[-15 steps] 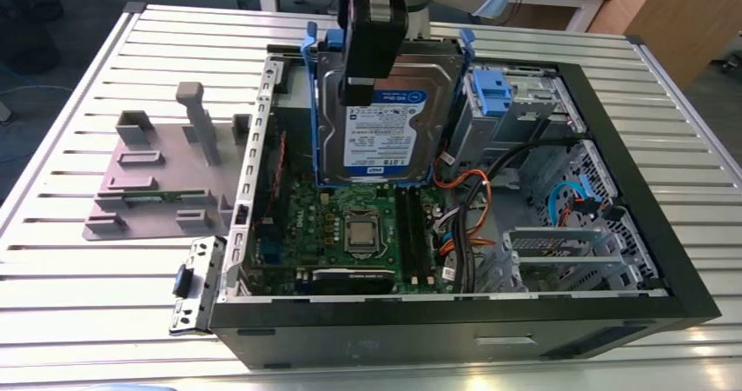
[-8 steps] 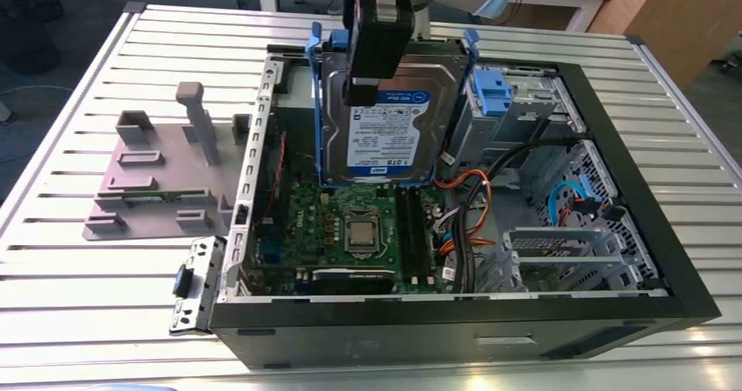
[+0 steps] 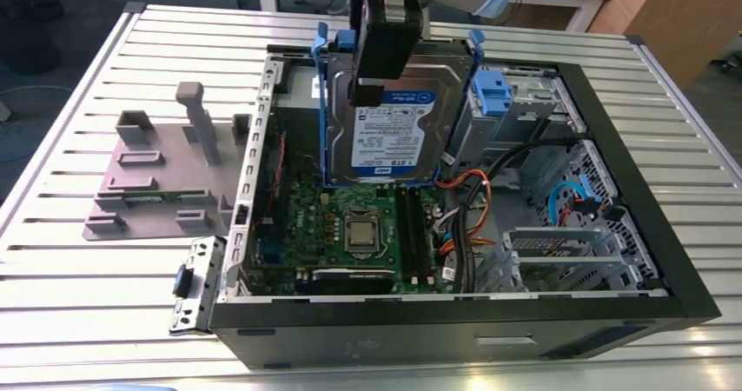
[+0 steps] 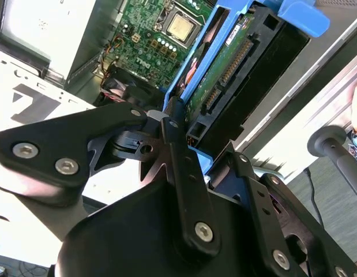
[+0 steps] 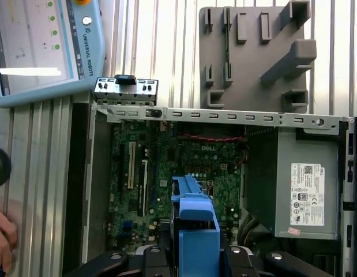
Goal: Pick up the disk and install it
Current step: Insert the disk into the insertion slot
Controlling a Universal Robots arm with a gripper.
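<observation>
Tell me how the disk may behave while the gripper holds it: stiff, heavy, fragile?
The disk looks like a rigid metal slab, so probably stiff and fairly heavy. Its blue bracket is plastic and may flex. The exposed connector edge seems fragile.

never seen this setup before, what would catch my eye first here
The disk in its blue bracket stands out first, held by the gripper above the open computer case. Below it lies the green motherboard. On the slatted table, at the exterior view's left, sits a grey fixture plate.
</observation>
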